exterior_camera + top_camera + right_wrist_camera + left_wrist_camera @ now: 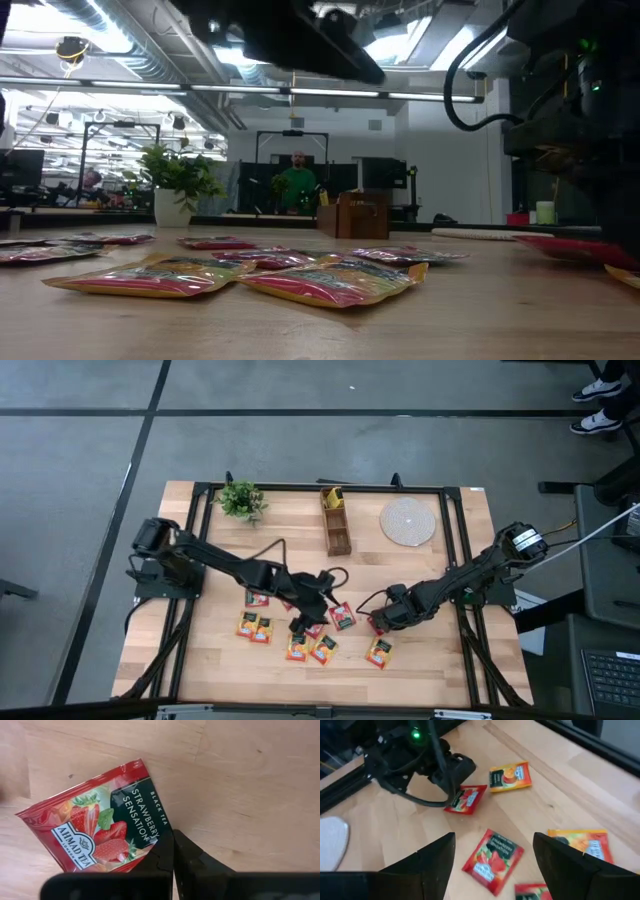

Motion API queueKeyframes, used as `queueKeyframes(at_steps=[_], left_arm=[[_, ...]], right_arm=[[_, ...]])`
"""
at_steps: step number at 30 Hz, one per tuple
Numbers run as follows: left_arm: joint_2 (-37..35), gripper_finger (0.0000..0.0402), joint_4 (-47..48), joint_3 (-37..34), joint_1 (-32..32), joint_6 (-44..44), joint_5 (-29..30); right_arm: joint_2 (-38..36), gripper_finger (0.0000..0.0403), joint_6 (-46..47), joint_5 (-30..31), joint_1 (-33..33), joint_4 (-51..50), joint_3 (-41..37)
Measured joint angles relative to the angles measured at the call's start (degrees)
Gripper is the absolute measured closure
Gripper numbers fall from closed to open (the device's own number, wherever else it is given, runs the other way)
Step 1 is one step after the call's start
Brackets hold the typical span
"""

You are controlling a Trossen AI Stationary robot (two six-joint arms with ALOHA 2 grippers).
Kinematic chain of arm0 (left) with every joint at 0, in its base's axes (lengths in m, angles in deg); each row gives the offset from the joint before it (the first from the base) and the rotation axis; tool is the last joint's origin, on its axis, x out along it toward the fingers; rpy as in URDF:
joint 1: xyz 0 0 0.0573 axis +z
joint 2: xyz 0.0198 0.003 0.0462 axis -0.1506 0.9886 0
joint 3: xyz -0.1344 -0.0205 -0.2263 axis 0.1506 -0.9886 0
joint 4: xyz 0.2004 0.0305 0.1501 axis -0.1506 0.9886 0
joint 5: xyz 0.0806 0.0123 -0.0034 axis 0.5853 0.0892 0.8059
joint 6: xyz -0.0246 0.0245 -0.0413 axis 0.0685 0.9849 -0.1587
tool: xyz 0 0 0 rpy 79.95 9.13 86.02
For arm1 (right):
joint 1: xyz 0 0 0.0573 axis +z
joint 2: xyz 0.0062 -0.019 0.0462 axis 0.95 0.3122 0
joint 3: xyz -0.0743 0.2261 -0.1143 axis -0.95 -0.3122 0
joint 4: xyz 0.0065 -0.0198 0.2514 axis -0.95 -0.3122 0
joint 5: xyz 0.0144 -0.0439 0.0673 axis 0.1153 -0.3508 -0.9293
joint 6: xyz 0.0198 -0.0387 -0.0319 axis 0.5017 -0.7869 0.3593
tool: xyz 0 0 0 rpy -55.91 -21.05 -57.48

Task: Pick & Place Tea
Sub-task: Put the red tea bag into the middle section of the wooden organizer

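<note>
The tea sachets lie scattered flat on the table between the two arms; I judge them light, thin, limp and slick, so I take one by an edge or corner. My right gripper is clamped on the edge of a red strawberry sachet near the table's right side. My left gripper hovers over the central cluster with its fingers spread apart, holding nothing.

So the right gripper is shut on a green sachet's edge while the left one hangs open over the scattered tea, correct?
Not quite: the sachet is red, not green, a strawberry black tea, as the right wrist view shows. The rest stands: the right gripper is shut on its edge, and the left gripper hangs open over the scattered tea.
</note>
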Motion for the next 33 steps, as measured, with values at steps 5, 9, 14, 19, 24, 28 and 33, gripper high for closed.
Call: queueKeyframes(at_steps=[5, 9, 14, 19, 24, 28, 33], left_arm=[[4.96, 0.0137, -6.39, 0.00, 0.11, 1.33, 0.56], [7.88, 0.0137, -9.42, 0.00, 1.09, 1.48, 3.05], [12.17, 0.0137, -13.44, 0.02, 2.67, -1.22, -0.12], [16.27, 0.0137, -19.82, 0.00, 2.45, -2.99, -0.69], [18.88, 0.0137, -27.29, 0.00, 1.56, -1.38, 0.71], [21.11, 0.0137, -29.64, 0.02, 1.12, -0.46, 0.43], [22.73, 0.0137, -30.62, 0.76, 0.83, -0.44, 0.91]], right_arm=[[0.02, 0.0400, 0.01, -0.78, 0.00, 0.65, 0.00], [0.02, 0.0399, 0.00, -1.01, 0.00, 1.05, 0.00], [0.04, 0.0399, 0.00, -1.18, 0.00, 1.21, -0.02], [0.04, 0.0399, 0.00, -1.20, 0.00, 1.33, -0.02], [0.04, 0.0399, -0.01, -1.40, 0.00, 1.41, -0.02], [0.04, 0.0399, -0.02, -1.49, 0.00, 1.47, -0.02], [0.04, 0.0399, 0.00, -1.55, 0.00, 1.57, -0.02]])
